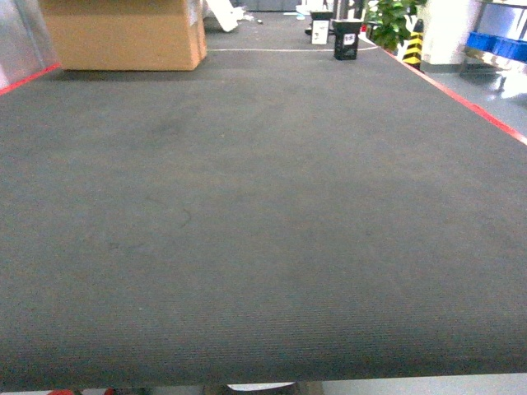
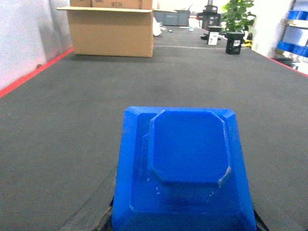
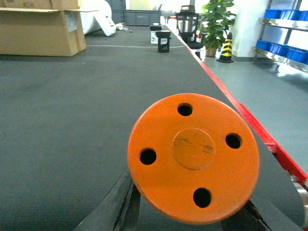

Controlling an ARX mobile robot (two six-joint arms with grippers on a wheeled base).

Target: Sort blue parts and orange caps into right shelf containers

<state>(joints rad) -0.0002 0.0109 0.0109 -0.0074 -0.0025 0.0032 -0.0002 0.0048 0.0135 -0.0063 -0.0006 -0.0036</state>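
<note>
Facing cardboard box (image 2: 111, 31), lettering unreadable

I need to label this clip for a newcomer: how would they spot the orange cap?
Start at the red-edged dark mat in the right wrist view, with the cardboard box far back. Filling the foreground, above the right gripper, is the orange cap: a flat round disc with four holes around a raised centre, unlike the angular blue part.

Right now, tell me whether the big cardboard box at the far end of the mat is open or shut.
Open. The left wrist view shows the cardboard box with its top flaps spread outward. Its contents cannot be seen.
</note>
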